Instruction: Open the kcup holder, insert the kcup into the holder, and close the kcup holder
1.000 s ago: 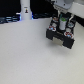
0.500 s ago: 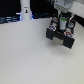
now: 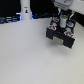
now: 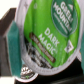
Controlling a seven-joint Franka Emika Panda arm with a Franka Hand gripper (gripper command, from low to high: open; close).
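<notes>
Because the kcup (image 4: 50, 37) fills the wrist view right at the camera, it looks carried by the jaws, with a teal finger pad in sight at the left edge, beside the rim. It should be light, with a thin foil lid easily dented — best taken by the stiffer rim. Its green lid reads "Green Mountain" and "Dark Magic". Farther off, the kcup holder (image 3: 61, 34) sits on the white counter (image 3: 25, 55), the arm above it.

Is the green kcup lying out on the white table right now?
No, the green kcup fills the wrist view close up above the black kcup holder, and the white table shows no pod.
</notes>
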